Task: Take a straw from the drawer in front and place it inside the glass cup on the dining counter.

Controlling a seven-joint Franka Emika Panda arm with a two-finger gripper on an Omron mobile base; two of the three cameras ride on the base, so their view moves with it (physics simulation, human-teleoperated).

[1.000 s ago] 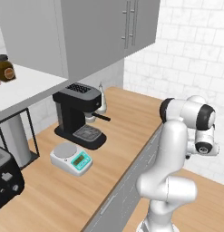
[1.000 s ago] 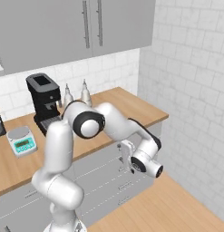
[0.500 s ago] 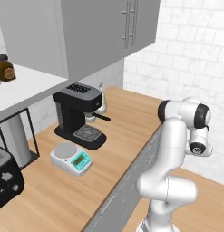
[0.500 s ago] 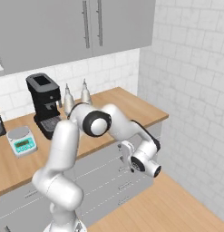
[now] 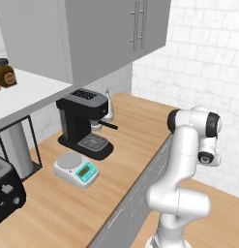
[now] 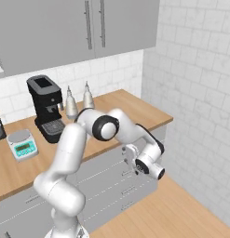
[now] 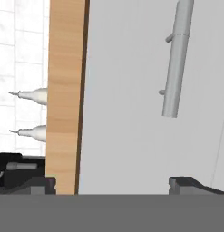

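Over the last second your arm has barely moved the gripper (image 7: 112, 183), which was already below the worktop edge, facing the drawer (image 7: 131, 113) front. Jaws stand spread wide, gripping nothing. The handle (image 7: 176, 63) lies ahead of the fingertips, untouched. The drawer is shut; the straw is presumably inside it. Opening comes first.

A black coffee machine (image 5: 84, 123) stands on the wood surface (image 5: 140, 131) near the back wall. Just in front of it lies a white kitchen scale (image 5: 76, 170) with a teal display. Two pale pointed bottles (image 6: 79, 99) stand side by side just beside the coffee machine. Grey wall cabinets (image 6: 65, 32) with vertical bar handles hang above. A dark jar (image 5: 5, 72) sits on a white shelf (image 5: 29, 94).
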